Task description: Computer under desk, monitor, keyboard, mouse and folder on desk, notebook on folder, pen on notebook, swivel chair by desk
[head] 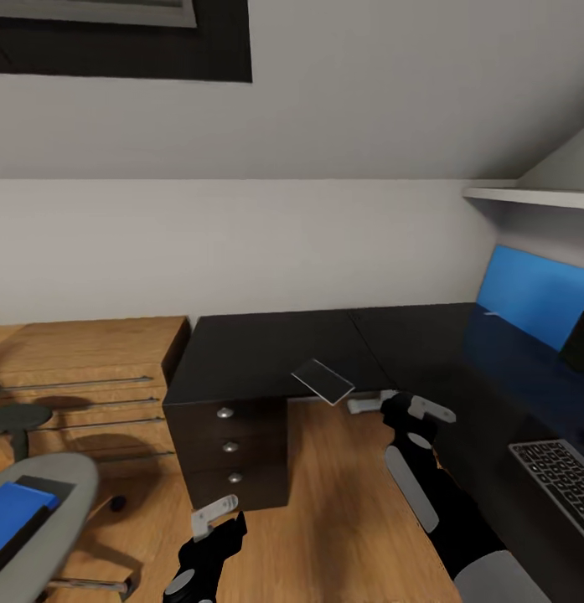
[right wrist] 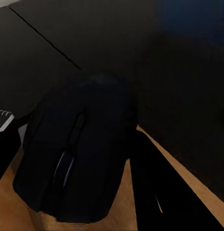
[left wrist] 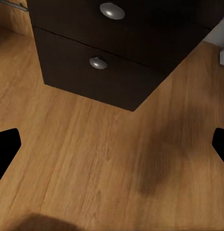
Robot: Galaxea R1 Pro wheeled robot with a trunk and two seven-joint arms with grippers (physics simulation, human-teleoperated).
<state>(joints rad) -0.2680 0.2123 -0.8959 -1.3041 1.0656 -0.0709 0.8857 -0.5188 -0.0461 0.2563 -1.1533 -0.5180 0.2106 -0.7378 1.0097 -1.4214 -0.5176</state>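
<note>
Some of the task's things sit on the desk (head: 266, 347) so far, among them the keyboard (head: 560, 481) near its right-hand front edge and the notebook (head: 323, 381) overhanging the front edge by the inner corner. The right gripper (right wrist: 75, 159) is closed round the mouse (right wrist: 80, 144) just off that front edge, over the floor, so by my reckoning the mouse is next to be set beside the keyboard. The left gripper (left wrist: 112, 144) hangs wide open and empty near the drawer unit (head: 233, 452), and the folder (head: 15, 511) lies on the swivel chair (head: 49, 494), unmoved.
</note>
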